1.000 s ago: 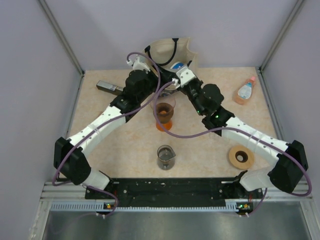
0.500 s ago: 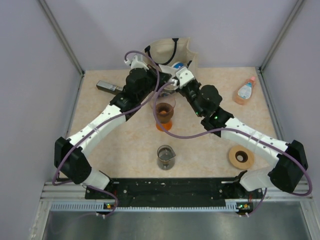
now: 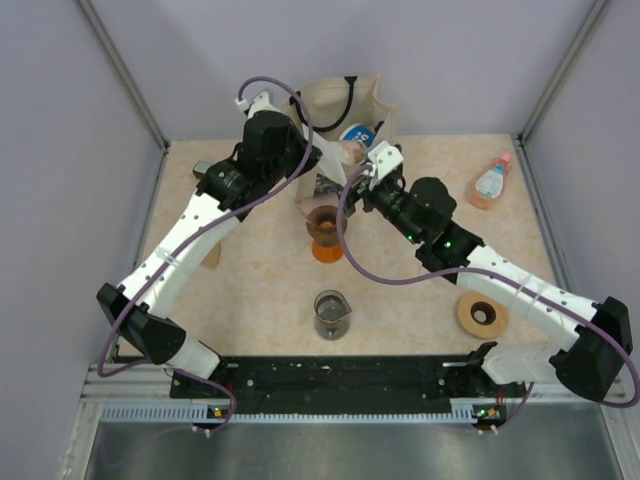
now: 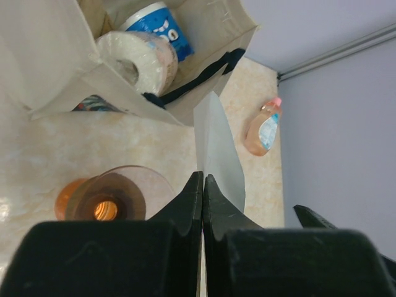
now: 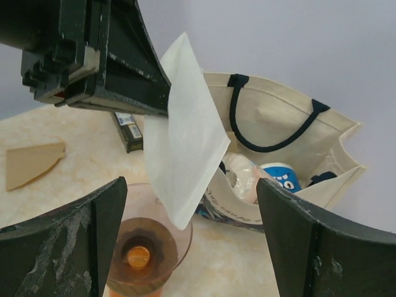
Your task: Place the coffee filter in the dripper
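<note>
No lettering is legible (blue tub's (image 4: 154,28) white marks blur).

We are looking at a robot test cell: plain grey-lilac panels (image 3: 60,200) are walling in a beige stone-patterned counter (image 3: 260,290), metal posts (image 3: 120,70) are running up the corners, and a left arm (image 3: 185,250) and right arm (image 3: 520,285) are sitting bolted to a black rail (image 3: 340,375).

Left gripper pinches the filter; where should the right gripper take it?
The free edge opposite the pinch of the left gripper, approached from the right arm's side: the coffee filter is held flat and unopened near the dripper, between the fingers of the open right gripper.
</note>
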